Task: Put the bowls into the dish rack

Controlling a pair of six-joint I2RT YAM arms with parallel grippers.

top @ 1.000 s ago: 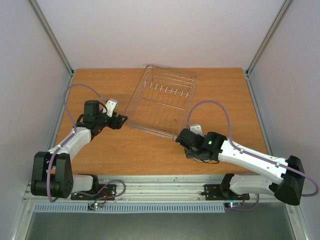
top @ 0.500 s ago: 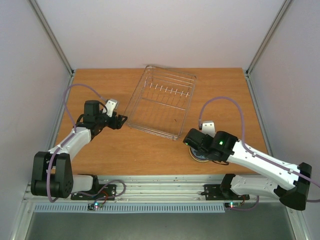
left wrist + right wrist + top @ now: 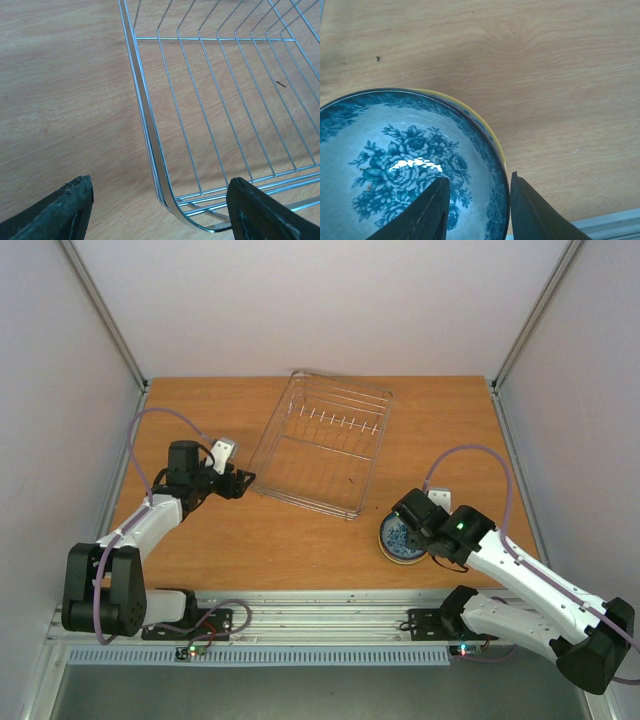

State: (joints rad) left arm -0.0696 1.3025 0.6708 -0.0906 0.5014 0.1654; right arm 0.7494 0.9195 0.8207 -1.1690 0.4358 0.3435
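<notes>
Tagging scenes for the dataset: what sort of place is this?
Likely a lab test cell, not a kitchen: a wooden table boxed in by plain white panels, a metal rail along the near edge, with a wire dish rack and stacked bowls.

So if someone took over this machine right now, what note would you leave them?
Left tool: open, one finger on each side of the dish rack corner, holding nothing.
Right tool: open, straddling the rim of the blue-flowered bowl, not clamped on it. That bowl sits nested in a yellow-rimmed bowl on the table, front right.
Done: nothing yet; no bowl is in the rack.
Left to do: grip the blue-flowered bowl, load it into the rack, then the one beneath.
</notes>
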